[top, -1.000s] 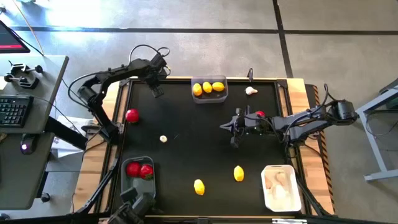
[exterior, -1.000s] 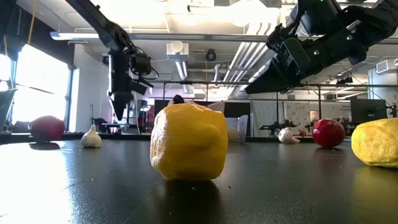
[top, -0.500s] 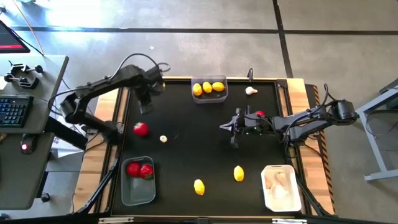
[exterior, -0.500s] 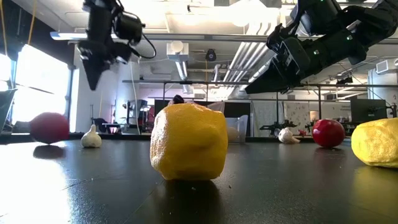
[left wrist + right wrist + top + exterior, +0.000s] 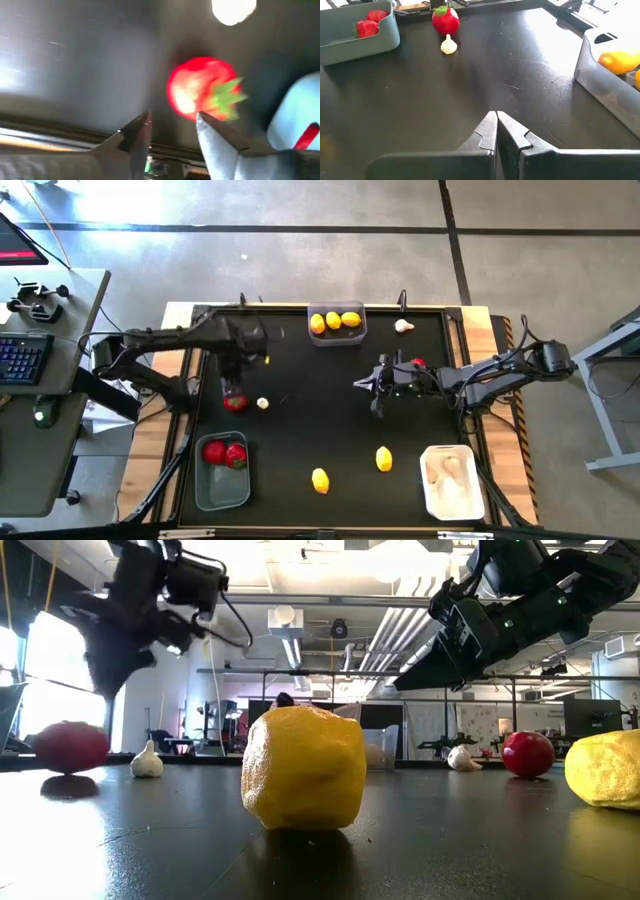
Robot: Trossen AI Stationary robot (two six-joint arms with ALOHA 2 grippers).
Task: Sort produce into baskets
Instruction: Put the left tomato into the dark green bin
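Note:
A red fruit with a green top lies on the black table near its left edge, with a garlic bulb just to its right. My left gripper hangs open above the fruit, pointing down. The left wrist view shows the fruit just beyond its fingertips, and the low view shows the gripper well clear of the table. My right gripper hovers shut over the table's middle. Two lemons lie near the front edge. Another garlic and another red fruit lie at the far right.
A grey basket at the near left holds two red fruits. A grey basket at the far edge holds three lemons. A white basket at the near right holds garlic. Bare table lies between the arms.
My left gripper has swung from the table's far edge toward the near edge along the left side, ending over the red fruit. The red fruit has rolled from the left edge toward the near edge and a little rightward, close to the garlic.

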